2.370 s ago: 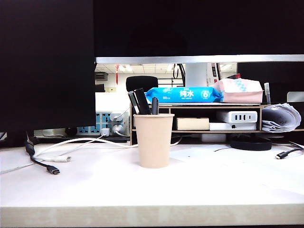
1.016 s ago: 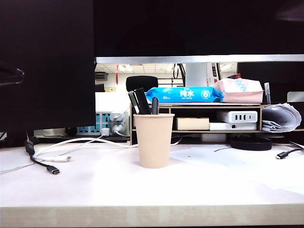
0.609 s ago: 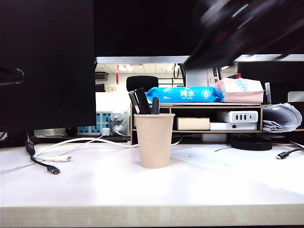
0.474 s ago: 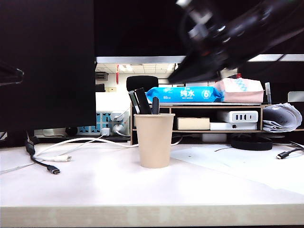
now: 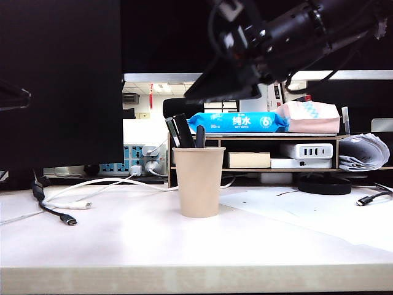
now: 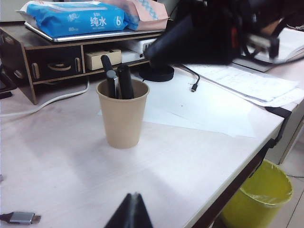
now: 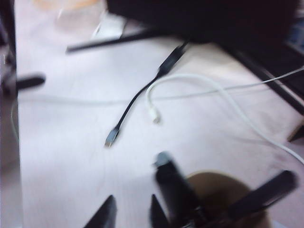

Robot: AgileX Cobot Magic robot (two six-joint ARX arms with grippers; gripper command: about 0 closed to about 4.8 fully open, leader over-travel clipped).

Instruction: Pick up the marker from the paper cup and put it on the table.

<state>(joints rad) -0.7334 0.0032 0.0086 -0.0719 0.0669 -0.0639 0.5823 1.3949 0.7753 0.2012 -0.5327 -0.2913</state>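
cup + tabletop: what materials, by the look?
Paper cup: looks like matte, uncoated tan paper; rolled rim, no print, no gloss. Table: white top with faint grain in the left wrist view and a pale wood-look front edge, probably laminate over board, though the pictures leave that open.

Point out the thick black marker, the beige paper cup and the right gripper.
thick black marker [image 5: 183, 130], exterior view, barrel above the rim.
beige paper cup [image 5: 198, 184], exterior view, outer wall.
right gripper [image 7: 131, 214], right wrist view, gap between the fingertips.
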